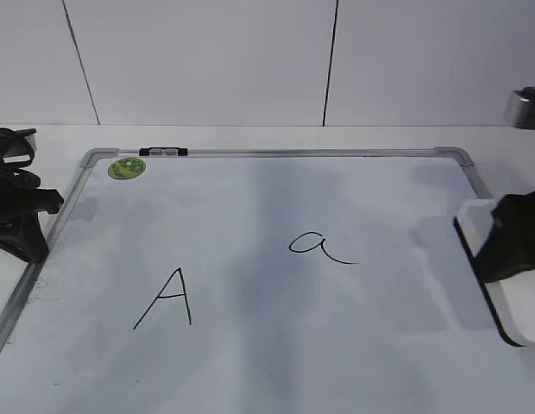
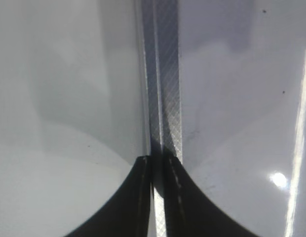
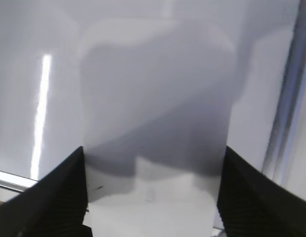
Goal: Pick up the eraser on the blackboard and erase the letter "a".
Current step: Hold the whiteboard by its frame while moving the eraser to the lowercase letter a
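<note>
The blackboard [image 1: 250, 345] was observed lying flat on the white bench [image 1: 250, 136], filling most of the exterior view. Its silver-grey frame [image 1: 311, 153] was seen along the top edge and down the left side, with a round green sticker [image 1: 127, 168] in the upper left corner and a small black-and-white clip [image 1: 163, 152] on the top rail just right of it. The letter "a" [image 1: 317, 246] was found intact, slightly right of centre in the frame. An angular capital "A" [image 1: 166, 298] was noted lower left of it, well apart.

The eraser [image 1: 496, 276] was located at the right edge of the exterior view, over the board's right side, its dark underside showing as a thin line along the lower left edge. The right hand [image 1: 516, 237] was seen laid across it. In the right wrist view the eraser [image 3: 155, 123] filled the gap between the two dark fingers [image 3: 59, 197], which stood against its left and right sides; the right hand [image 3: 153, 197] was recorded as grasping it.

The left hand [image 1: 17, 203] was seen at the left edge of the exterior view, beside the frame. In the left wrist view its fingers [image 2: 135, 202] were pressed nearly together over the frame rail [image 2: 165, 98], with nothing between them; the left hand [image 2: 157, 197] was recorded as clenched.
</note>
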